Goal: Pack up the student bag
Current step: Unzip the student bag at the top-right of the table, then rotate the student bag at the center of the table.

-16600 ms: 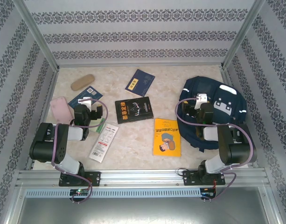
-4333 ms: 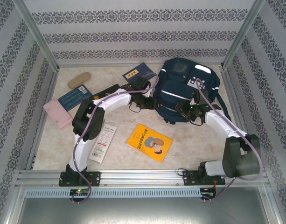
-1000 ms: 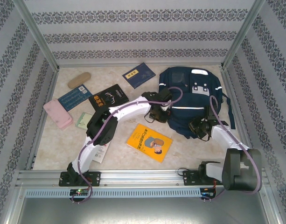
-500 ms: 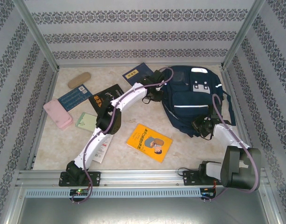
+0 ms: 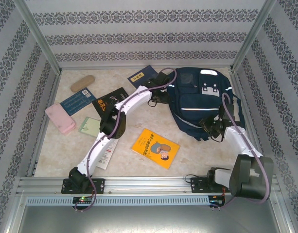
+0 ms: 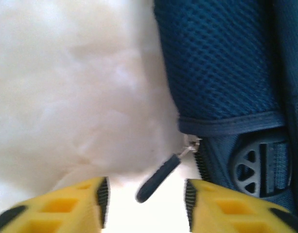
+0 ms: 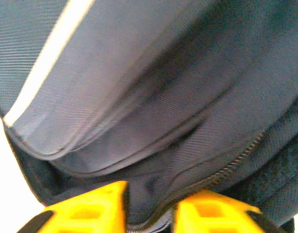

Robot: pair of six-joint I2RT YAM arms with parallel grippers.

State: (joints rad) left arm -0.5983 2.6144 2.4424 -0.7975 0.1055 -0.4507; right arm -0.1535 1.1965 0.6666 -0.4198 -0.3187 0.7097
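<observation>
The student bag (image 5: 200, 99), navy with white stripes, lies at the back right of the table. My left gripper (image 5: 161, 93) is at its left edge. In the left wrist view, that gripper (image 6: 146, 209) is open, and a dark zipper pull (image 6: 158, 177) hangs loose between the yellow fingers (image 6: 85, 204), touching neither. My right gripper (image 5: 210, 127) is at the bag's near edge. In the right wrist view, its fingers (image 7: 90, 208) stand a little apart with a fold of the bag's fabric and zipper seam (image 7: 149, 194) lying between them.
A yellow book (image 5: 155, 148) lies mid-table. A black book (image 5: 112, 101), a navy booklet (image 5: 142, 76), a blue book (image 5: 77, 101), a pink case (image 5: 60, 118), a tan case (image 5: 82, 83), a pale green pad (image 5: 90, 126) and a white packet (image 5: 106, 151) lie to the left.
Both grippers have opened. The left arm swung from the bag's near-left side to its upper left edge and let go of the zipper pull. The bag shifted slightly toward the back.
</observation>
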